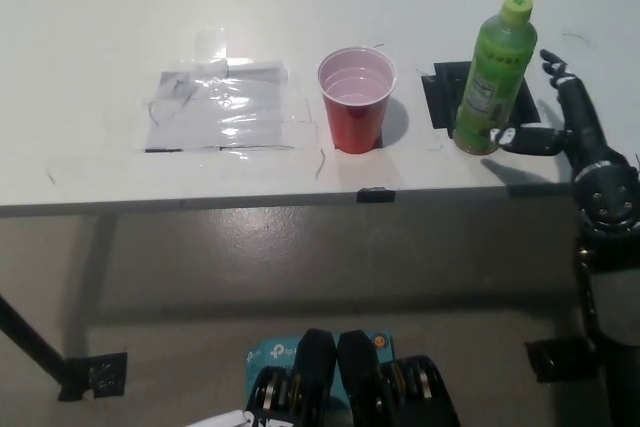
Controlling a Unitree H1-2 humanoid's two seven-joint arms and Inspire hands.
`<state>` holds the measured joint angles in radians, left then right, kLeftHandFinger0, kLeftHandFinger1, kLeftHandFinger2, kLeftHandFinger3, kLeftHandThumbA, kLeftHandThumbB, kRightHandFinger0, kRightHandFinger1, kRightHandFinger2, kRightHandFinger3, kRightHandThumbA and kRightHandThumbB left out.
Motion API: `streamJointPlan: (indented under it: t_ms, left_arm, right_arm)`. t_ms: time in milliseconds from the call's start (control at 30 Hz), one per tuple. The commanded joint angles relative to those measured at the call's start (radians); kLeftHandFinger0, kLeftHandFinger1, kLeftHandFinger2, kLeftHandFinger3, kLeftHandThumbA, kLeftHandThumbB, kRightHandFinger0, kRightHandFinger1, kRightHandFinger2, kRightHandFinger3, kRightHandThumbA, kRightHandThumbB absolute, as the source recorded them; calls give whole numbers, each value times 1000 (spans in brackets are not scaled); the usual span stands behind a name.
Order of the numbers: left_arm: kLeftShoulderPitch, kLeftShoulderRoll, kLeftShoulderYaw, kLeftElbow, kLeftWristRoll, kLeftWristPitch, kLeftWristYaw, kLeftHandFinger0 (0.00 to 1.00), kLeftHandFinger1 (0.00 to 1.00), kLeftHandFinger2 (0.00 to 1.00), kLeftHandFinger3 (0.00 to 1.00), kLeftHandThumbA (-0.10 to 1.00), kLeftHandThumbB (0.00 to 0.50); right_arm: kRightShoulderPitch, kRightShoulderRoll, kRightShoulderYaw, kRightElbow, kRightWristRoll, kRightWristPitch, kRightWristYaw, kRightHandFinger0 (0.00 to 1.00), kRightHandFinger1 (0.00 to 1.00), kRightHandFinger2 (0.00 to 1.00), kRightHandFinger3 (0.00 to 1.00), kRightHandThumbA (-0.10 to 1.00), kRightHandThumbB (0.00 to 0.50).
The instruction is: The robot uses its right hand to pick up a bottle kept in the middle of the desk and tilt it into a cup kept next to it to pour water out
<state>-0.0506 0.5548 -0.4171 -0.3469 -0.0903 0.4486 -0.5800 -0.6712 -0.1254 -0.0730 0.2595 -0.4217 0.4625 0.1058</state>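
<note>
A green bottle [494,77] with a yellow-green cap stands upright on a black tape square [442,95] at the right of the white desk [300,7]. Left of it stands a red cup [355,99], open side up, pale inside. My black right hand [555,119] is open just right of the bottle, one fingertip [504,136] near the bottle's base and others spread behind it; nothing is held. Only a sliver of my white left hand [222,419] shows at the bottom edge, too little to tell its state.
A patch of clear tape over a grey sheet [225,112] lies on the desk left of the cup. The desk's front edge [300,199] runs across the middle of the view, with grey floor and a black desk leg [35,347] below.
</note>
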Motion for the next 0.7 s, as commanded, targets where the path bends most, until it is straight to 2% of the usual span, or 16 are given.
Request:
streamJointPlan:
  t_ms: [0, 233, 400, 567, 667]
  left_arm:
    - [-9, 12, 6, -22, -4, 21, -23, 1000, 1000, 1000, 1000, 438, 500]
    - [-7, 14, -7, -22, 9, 21, -29, 1000, 1000, 1000, 1000, 460, 500]
    - [-10, 14, -9, -15, 8, 12, -36, 1000, 1000, 1000, 1000, 470, 500]
    - [-10, 6, -17, -15, 10, 16, -42, 1000, 1000, 1000, 1000, 466, 500]
    - [-22, 4, -26, -12, 14, 20, -50, 1000, 1000, 1000, 1000, 474, 500]
  right_arm:
    - [-98, -7, 17, 5, -76, 7, 29, 1000, 1000, 1000, 1000, 962, 500]
    - [-152, -32, 5, 88, -77, 7, 10, 1000, 1000, 1000, 1000, 907, 500]
    - [-185, -37, 12, 127, -82, 7, -19, 1000, 1000, 1000, 1000, 907, 500]
    - [-216, -33, 2, 262, -33, 7, -102, 1000, 1000, 1000, 1000, 879, 500]
    - [-222, -17, -19, 319, 11, -26, -125, 1000, 1000, 1000, 1000, 858, 500]
